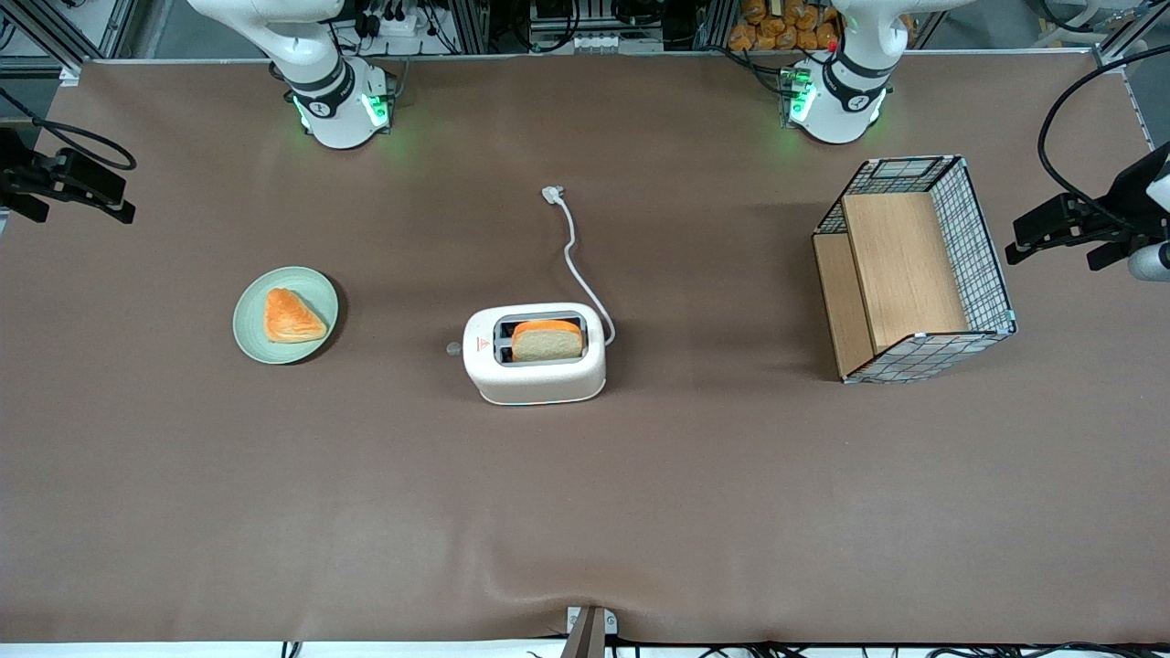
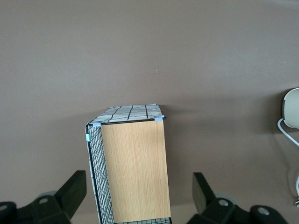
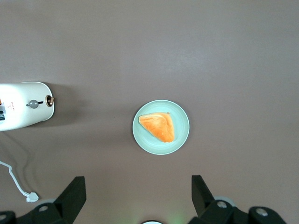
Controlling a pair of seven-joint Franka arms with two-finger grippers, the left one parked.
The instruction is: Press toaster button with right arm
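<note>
Jaws spread, the gripper [image 3: 135,196] hung high above the plate [image 3: 161,127], well apart from the toaster [image 1: 535,354]. The button [image 1: 452,348] jutted from its end facing the plate; closing the fingers first would give a firmer press.

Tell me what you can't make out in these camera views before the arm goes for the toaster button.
- Toaster button: too small in the front view to tell whether it is pressed.
- Toaster: cut off by the frame edge in the right wrist view, so only the ends of its slots show.
- Tool: open, above the plate and apart from the toaster; only its fingers show.
- Wire basket: the space under its wooden shelf is hidden in the front view.
</note>
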